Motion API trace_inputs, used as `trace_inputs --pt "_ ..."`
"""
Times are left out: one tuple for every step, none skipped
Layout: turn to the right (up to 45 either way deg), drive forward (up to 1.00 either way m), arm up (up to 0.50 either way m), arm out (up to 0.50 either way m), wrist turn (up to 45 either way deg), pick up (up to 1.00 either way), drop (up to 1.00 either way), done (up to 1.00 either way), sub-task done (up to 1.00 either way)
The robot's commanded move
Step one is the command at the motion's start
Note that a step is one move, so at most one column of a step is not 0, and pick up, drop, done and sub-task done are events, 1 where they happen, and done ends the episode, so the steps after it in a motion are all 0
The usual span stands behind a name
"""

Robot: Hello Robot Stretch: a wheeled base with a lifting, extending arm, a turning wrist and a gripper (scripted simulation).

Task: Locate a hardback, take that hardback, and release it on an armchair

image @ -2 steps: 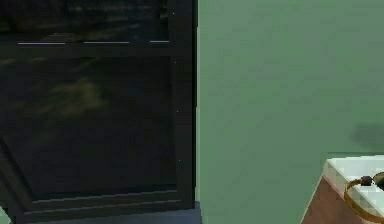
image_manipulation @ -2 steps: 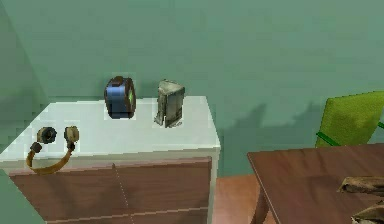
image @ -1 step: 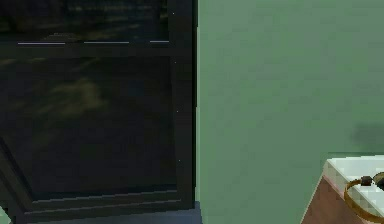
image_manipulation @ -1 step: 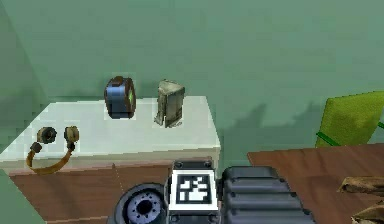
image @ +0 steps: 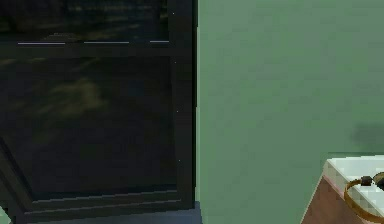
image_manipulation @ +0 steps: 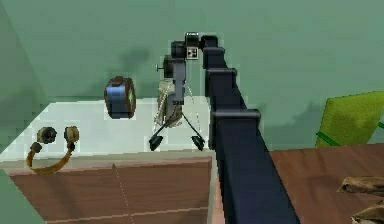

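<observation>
Claw [image_manipulation: 178,143] over counter [image_manipulation: 110,152]; open, not holding anything. Blue thing [image_manipulation: 120,97], cannot tell what exactly, upright on counter, left of claw, apart from it. Next reach probably leftward.

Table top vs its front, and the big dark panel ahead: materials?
Table top: pale, smooth, matte, perhaps painted or laminate. Table front: reddish-brown with panel seams, looks like wood. Dark panel: glossy, faint reflections, likely glass in a dark frame.
</observation>
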Motion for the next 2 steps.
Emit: trace_inputs --pt "0.0 0.00 0.00 0.00 45.0 0.00 0.00 0.00 0.00" --pt "0.0 0.00 0.00 0.00 45.0 0.00 0.00 0.00 0.00"
